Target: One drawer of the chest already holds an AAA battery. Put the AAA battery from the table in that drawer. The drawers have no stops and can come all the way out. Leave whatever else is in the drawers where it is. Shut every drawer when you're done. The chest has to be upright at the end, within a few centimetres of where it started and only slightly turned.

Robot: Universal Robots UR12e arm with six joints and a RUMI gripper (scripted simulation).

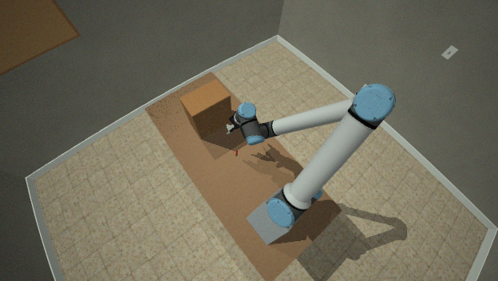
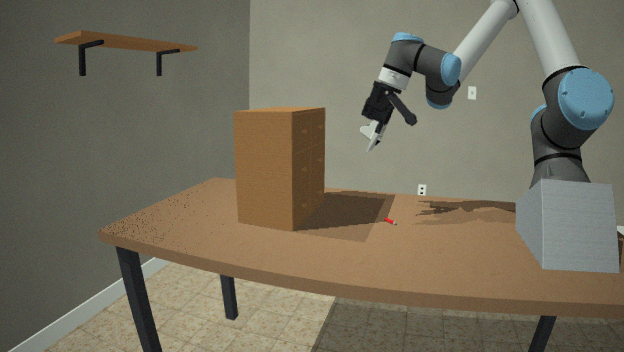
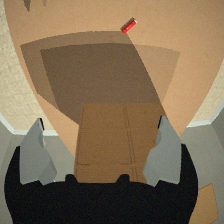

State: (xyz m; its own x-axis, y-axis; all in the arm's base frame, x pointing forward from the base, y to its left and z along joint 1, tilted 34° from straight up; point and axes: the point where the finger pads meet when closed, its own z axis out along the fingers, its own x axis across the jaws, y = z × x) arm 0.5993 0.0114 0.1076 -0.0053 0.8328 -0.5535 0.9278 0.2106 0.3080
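The chest is the big item here, upright on the surface, and every drawer looks shut. Can't see which one has the other battery in it. I'd guess the chest is fairly heavy but still able to slide or twist if you yank it, so pull a drawer by the middle of its knob, straight and slow. No stops, so quit well before it drops out.

Next down, the hand: jaws spread wide, nothing between them, up in the air in front of the drawer side.

Smallest is the battery, red with a pale end, lying on its side just beyond the edge of the chest's shadow. Should be light, hard and stiff, so squashing isn't my worry. It's a smooth little cylinder though, so it'll probably roll or squirt away if one finger touches first. I'd come straight down, line the fingers up across it, and pinch the long sides around mid-length, not the ends.
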